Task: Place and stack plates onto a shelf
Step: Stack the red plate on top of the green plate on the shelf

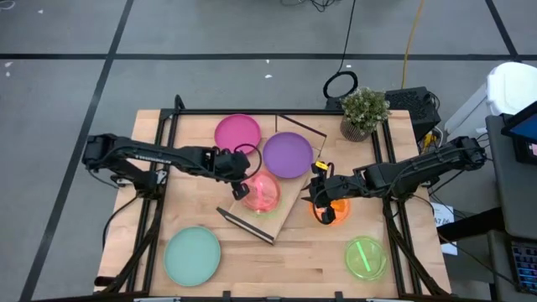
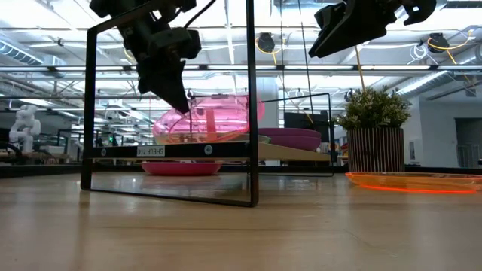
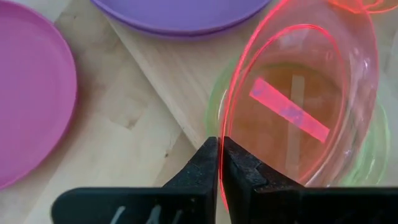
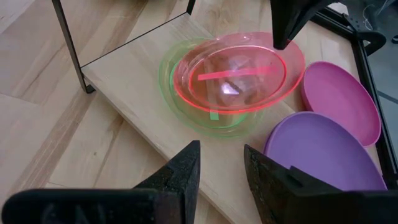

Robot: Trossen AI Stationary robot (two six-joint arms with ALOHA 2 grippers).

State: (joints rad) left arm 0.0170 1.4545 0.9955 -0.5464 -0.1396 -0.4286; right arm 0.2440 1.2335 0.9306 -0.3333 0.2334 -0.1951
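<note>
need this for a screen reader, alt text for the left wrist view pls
The left gripper pinches the rim of a translucent red plate, held tilted over a lime green plate on the light-wood shelf. A magenta plate and a purple plate lie nearby.

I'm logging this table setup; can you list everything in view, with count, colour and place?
shelf: one, light wood, black frame, mid-table.
red plate: one, translucent, tilted over a lime green plate on the shelf.
purple plate: one, on the shelf's far end.
magenta plate: one, tabletop behind.
mint plate: one, near left.
second lime plate: one, near right.
orange plate: one, under the right gripper.
plant: one, far right.
left gripper: pinching the red plate's rim.
right gripper: open, empty.
</note>
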